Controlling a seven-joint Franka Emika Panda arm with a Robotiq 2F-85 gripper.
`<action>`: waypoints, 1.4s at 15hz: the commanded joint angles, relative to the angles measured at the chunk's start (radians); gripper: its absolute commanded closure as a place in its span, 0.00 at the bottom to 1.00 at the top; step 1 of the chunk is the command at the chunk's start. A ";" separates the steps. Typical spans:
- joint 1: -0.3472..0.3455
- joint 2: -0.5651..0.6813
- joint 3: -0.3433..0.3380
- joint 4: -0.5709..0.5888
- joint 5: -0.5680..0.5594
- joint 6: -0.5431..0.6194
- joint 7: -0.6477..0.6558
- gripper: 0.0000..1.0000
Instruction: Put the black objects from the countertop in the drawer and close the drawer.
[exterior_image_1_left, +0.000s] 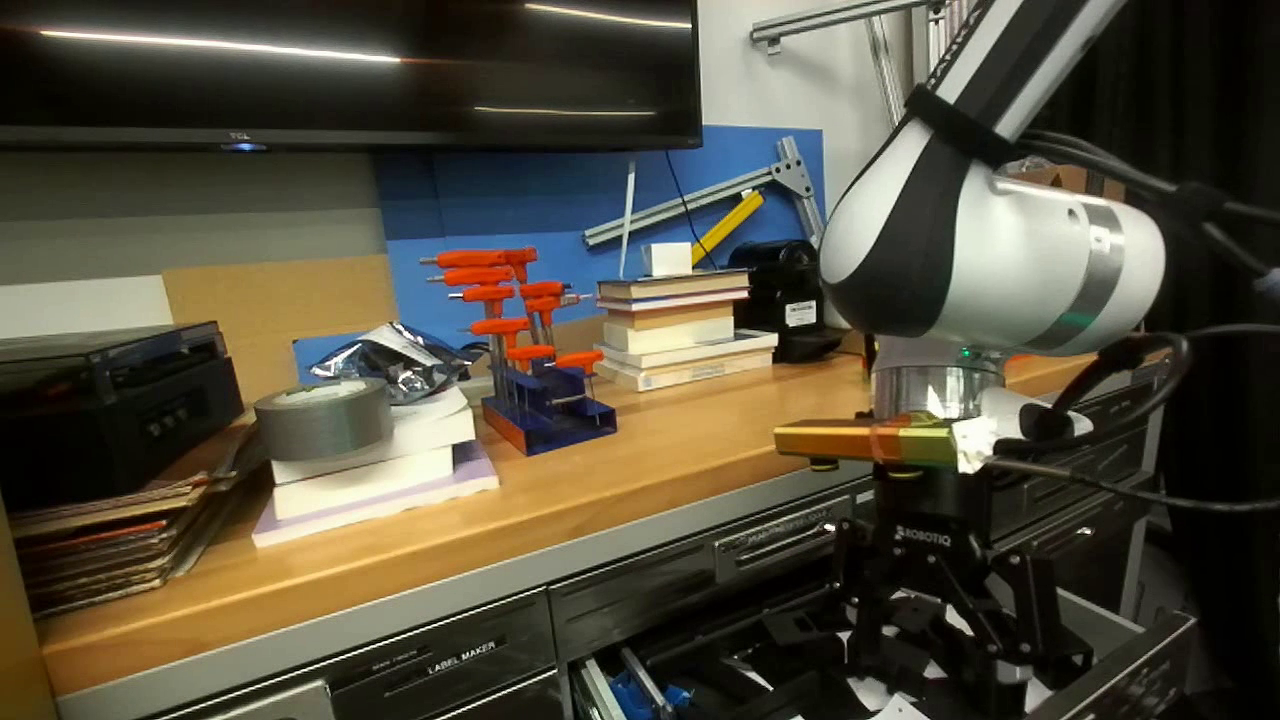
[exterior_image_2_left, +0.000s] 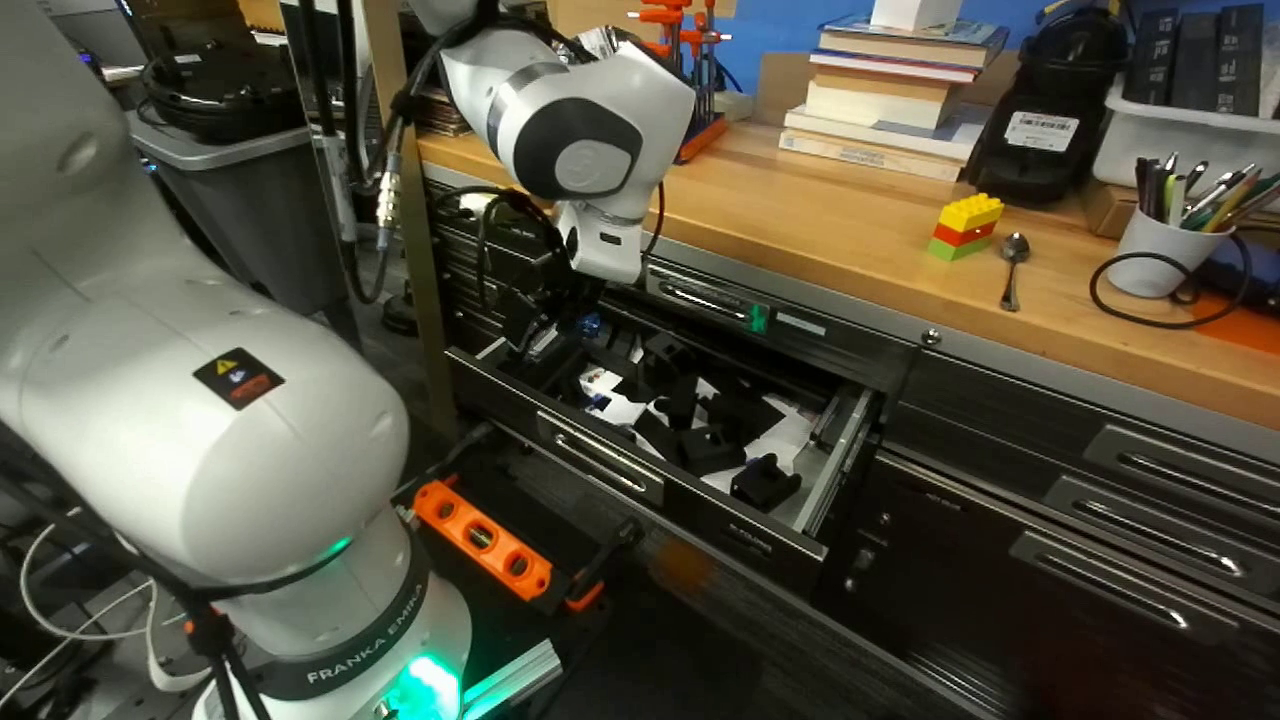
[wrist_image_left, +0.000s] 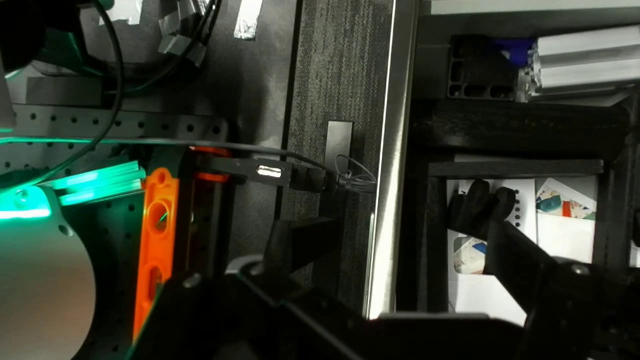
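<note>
The wide dark-grey drawer (exterior_image_2_left: 690, 508) stands open below the wooden countertop (exterior_image_2_left: 830, 215); it also shows in an exterior view (exterior_image_1_left: 1135, 668). Several blocky black objects (exterior_image_2_left: 712, 448) lie inside it on white papers; one black object (wrist_image_left: 477, 212) shows in the wrist view. No small blocky black item shows on the visible countertop. My gripper (exterior_image_1_left: 940, 665) is low at the drawer's front end. In the wrist view my gripper (wrist_image_left: 405, 237) is open and empty, its fingers on either side of the drawer's shiny front edge, one outside, one over the papers. Whether they touch it is unclear.
A colored toy-brick stack (exterior_image_2_left: 965, 228), a spoon (exterior_image_2_left: 1012, 270) and a pen cup (exterior_image_2_left: 1150, 250) stand on the countertop. A hex-key rack (exterior_image_1_left: 550, 410) and books (exterior_image_1_left: 685, 330) stand further along. An orange level (exterior_image_2_left: 482, 540) and cables lie below the drawer front.
</note>
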 joint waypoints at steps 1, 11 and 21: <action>-0.030 0.054 0.032 0.001 -0.020 0.045 0.009 0.00; -0.036 0.287 0.015 -0.002 -0.111 0.330 0.015 0.00; 0.160 0.506 -0.257 -0.003 -0.427 0.765 0.307 0.00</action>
